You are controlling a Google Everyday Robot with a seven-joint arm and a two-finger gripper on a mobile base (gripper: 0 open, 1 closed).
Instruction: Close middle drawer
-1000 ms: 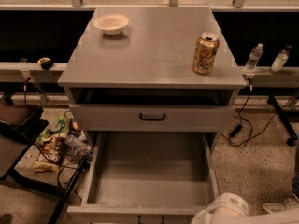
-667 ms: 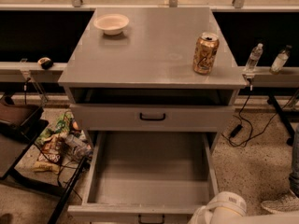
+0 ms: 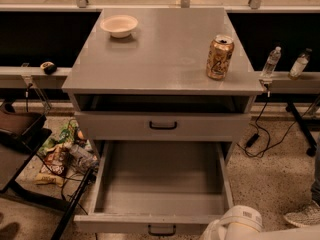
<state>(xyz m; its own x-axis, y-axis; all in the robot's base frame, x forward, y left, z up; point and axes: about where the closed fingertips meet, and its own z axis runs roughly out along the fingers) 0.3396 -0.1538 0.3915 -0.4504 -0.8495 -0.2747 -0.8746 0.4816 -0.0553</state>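
The middle drawer point(image 3: 160, 181) is pulled far out of the grey cabinet point(image 3: 165, 59). Its long grey box interior is empty. Its flat front point(image 3: 120, 224) runs along the bottom of the camera view, with a small black bar handle point(image 3: 161, 230). Above it, another grey drawer front point(image 3: 110, 126) with a black handle point(image 3: 162, 125) sits near the cabinet face. A white rounded part of my arm point(image 3: 237, 223) shows at the bottom right, just right of the open drawer's front corner. The gripper itself is only partly in view.
A white bowl point(image 3: 119, 25) and a gold can point(image 3: 219, 57) stand on the cabinet top. Two bottles point(image 3: 270, 62) stand on a ledge at the right. Snack bags and cables point(image 3: 62, 151) lie on the floor at the left. A shoe point(image 3: 304, 215) is at the lower right.
The white arm part has shifted very slightly to the left. The open drawer has moved slightly inward.
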